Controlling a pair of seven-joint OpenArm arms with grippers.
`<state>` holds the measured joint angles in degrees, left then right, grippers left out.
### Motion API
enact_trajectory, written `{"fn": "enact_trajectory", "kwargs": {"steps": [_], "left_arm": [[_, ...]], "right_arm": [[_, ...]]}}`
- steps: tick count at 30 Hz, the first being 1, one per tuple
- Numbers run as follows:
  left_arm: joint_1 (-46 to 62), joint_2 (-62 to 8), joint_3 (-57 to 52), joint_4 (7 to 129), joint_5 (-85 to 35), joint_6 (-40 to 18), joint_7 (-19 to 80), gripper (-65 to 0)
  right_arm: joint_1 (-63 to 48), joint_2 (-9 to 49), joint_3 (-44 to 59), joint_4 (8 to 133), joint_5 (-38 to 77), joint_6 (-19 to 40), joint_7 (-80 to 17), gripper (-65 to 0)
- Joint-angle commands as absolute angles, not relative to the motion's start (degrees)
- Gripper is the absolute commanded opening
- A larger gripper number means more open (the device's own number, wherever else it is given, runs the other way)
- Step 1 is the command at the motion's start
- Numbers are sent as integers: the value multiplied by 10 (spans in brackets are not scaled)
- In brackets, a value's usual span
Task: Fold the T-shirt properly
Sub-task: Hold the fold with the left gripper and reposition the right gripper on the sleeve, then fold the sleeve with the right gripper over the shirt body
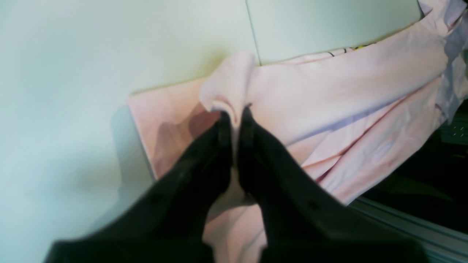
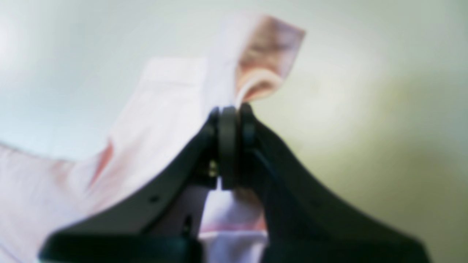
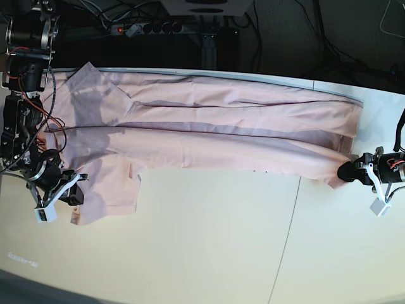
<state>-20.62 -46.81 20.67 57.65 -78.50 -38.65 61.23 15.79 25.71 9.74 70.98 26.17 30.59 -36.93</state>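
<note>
T-shirt (image 3: 209,126) pale pink, stretched lengthwise, creased, left gripper (image 1: 236,113) and right gripper (image 2: 234,109) each pinching its fabric

pale seamed table (image 3: 209,253), dark cable-strewn background (image 3: 278,38)

A pale pink T-shirt (image 3: 209,120) is seen, plain on the shown side, on a cream-white table (image 3: 209,253).
</note>
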Motion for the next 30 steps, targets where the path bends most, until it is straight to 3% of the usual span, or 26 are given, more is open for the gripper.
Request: {"fn": "enact_trajectory", "kwargs": {"steps": [1, 19, 30], "left_arm": [[-220, -483, 200, 582, -795, -400, 605, -650], [-218, -483, 200, 582, -795, -400, 622, -650], [-218, -483, 200, 582, -799, -400, 621, -650]], "right_arm": [[160, 272, 100, 733, 273, 335, -358, -650], [-50, 323, 101, 999, 293, 335, -359, -650], [-160, 329, 105, 1117, 235, 335, -359, -650]]}}
